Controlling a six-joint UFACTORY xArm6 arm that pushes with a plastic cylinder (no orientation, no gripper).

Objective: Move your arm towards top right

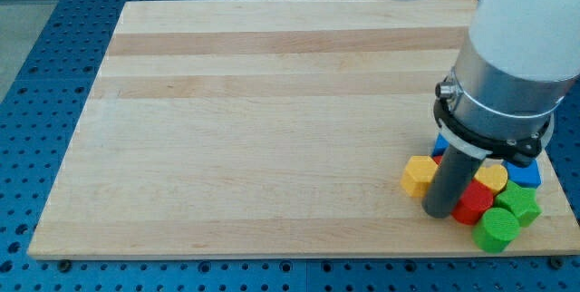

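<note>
While the arm point(507, 47) is reaching down over the worktop point(272, 120) near the view's bottom right corner, my tip point(439, 211) is resting among a tight cluster of blocks. There is no gripper on this rig, only the rod, so nothing is being held. A yellow block point(418, 175) is sitting just left of my tip, a red block point(473, 204) is touching its right side, and a second yellow block point(493, 178), a green cylinder point(497, 229), a green block point(519, 202) and blue blocks point(524, 175) are lying farther right. The board's top right is lying far above my tip.
</note>
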